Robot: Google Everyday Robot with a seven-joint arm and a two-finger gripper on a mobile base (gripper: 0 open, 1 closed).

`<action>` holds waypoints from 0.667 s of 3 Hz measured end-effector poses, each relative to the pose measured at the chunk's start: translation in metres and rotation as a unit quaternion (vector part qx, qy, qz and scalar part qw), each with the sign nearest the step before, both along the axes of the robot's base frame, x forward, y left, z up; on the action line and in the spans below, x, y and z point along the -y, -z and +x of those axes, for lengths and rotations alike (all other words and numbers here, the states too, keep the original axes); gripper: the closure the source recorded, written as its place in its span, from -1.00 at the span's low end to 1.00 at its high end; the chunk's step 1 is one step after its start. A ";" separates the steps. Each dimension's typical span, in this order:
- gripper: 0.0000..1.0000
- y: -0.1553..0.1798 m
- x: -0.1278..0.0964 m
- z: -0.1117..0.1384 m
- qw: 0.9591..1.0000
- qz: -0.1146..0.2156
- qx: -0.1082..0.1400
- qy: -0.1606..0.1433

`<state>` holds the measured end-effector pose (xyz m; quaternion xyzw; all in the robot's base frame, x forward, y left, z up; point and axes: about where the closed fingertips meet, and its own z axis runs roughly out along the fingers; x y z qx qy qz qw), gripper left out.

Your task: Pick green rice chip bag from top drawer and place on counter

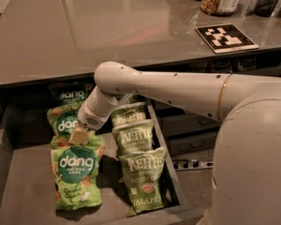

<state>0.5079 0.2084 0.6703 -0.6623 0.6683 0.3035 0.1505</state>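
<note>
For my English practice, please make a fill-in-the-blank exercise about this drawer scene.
1. The gripper is at the front green rice chip bag's top edge, inside the top ___.
2. Beside that bag lie ___ Kettle potato chip bags.
3. The black-and-white patterned tile lies on the ___.
Answers: drawer; three; counter.

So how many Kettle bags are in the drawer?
3 Kettle bags along the drawer's right side: back, middle, front. The arm may hide another. The tool is over the dang bags beside them.
</note>
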 end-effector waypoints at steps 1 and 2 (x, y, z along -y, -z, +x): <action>1.00 0.000 0.000 0.000 1.000 0.000 0.000 0.000; 1.00 -0.011 0.006 -0.003 1.000 0.005 0.008 0.004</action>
